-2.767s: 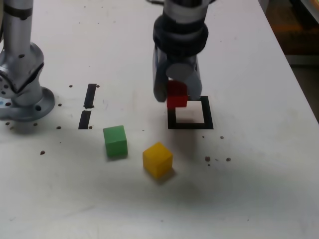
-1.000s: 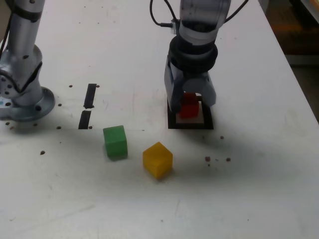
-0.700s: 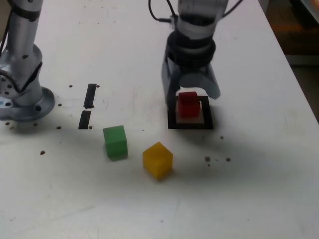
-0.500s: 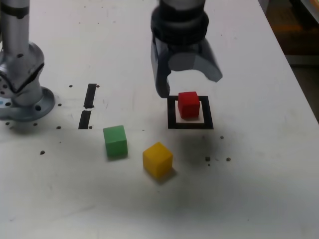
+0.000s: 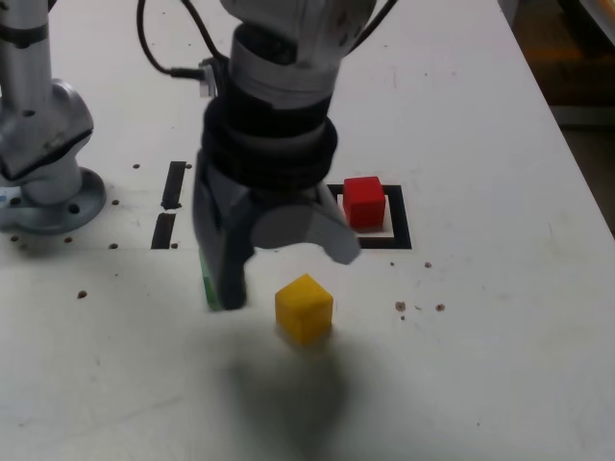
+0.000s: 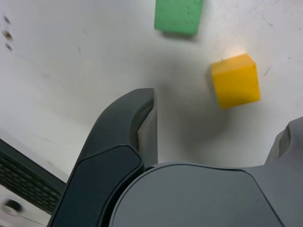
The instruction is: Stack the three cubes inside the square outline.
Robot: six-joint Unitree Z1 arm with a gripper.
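Red cube [image 5: 364,203] in outline [image 5: 399,229] | gripper [image 5: 279,264] jaws apart, empty, near yellow cube [image 5: 304,307] | next: grasp yellow or green cube [image 6: 178,16]

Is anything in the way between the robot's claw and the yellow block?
Nothing visible is. The gripper hangs open above the table, and the wrist view shows only bare white table between its fingers and the yellow cube. The green cube sits off to one side, apart from the yellow one.

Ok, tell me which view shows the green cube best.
The wrist view: the green cube shows nearly whole, cut only by the picture's edge. In the exterior view the open gripper hides all but a thin green sliver.
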